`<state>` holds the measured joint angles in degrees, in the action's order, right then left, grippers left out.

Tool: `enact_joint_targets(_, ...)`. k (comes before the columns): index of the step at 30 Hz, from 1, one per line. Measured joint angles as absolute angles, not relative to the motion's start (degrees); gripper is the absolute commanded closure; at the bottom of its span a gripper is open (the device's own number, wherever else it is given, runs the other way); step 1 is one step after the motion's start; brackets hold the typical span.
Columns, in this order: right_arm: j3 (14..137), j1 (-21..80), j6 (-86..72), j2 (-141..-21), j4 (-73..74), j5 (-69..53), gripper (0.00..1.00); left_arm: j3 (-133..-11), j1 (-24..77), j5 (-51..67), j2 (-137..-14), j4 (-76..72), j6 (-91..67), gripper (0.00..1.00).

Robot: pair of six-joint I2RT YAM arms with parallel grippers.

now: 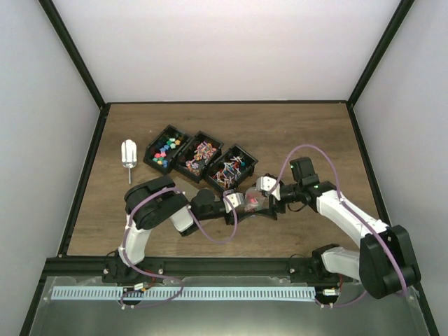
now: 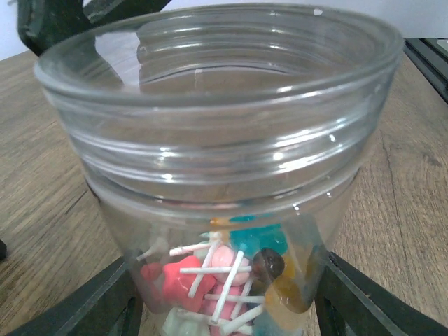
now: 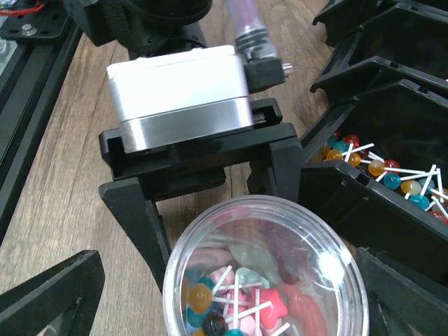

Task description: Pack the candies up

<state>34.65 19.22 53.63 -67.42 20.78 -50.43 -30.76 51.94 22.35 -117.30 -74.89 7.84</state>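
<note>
Wood bench [image 1: 308,133] is showing open room far and R of the arms. Three black bins [image 1: 187,169] are crowding just beyond the jar [image 3: 329,273]. L pincer [image 2: 224,304] is clamping the jar. R pincer [image 3: 234,297] is hanging spread wide either side of its mouth. Candies [image 2: 210,280] are lying in the jar bottom, more in the bins.

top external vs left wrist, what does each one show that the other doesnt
Only top external: three black bins of loose candies, the scoop left of them, and both arms.
Only left wrist: what is inside the jar. Pink, teal and amber candies on white sticks fill just its bottom, below a threaded rim.
Both: the clear jar, the left hand gripping it, and the wooden table.
</note>
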Motion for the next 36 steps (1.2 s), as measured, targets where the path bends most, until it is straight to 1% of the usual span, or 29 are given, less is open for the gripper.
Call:
enact_joint_targets(5,35.27,18.0,58.85,-67.59,23.79,-52.14,0.0,-30.79,51.96,22.55,-117.3,-74.87,8.25,0.41)
enact_joint_targets(8,38.0,16.69,63.0,-69.95,27.88,-53.58,0.0,-30.79,51.94,22.63,-117.3,-74.89,8.38,0.41)
enact_joint_targets(15,53.56,12.69,85.86,-85.19,47.27,-57.84,0.0,-30.79,51.53,22.7,-117.3,-74.89,8.51,0.41)
enact_joint_targets(18,57.28,12.56,96.03,-89.86,55.7,-58.7,0.0,-30.79,51.51,22.76,-117.32,-74.91,8.75,0.41)
enact_joint_targets(20,57.69,12.56,100.44,-91.22,59.29,-58.72,0.01,-30.79,51.53,22.74,-117.36,-74.96,8.82,0.41)
enact_joint_targets(23,57.93,12.56,104.64,-91.96,62.28,-58.74,0.04,-30.79,51.53,23.05,-117.6,-75.42,9.08,0.41)
enact_joint_targets(28,59.59,12.75,106.72,-93.27,63.46,-59.09,0.07,-30.79,51.55,23.18,-117.84,-75.83,9.06,0.41)
enact_joint_targets(31,59.75,13.23,106.63,-93.67,62.83,-59.22,0.13,-30.81,51.53,23.2,-117.91,-75.92,8.97,0.41)
enact_joint_targets(36,59.75,13.67,105.6,-93.84,60.93,-59.55,0.3,-30.83,51.53,23.22,-117.91,-75.92,8.99,0.41)
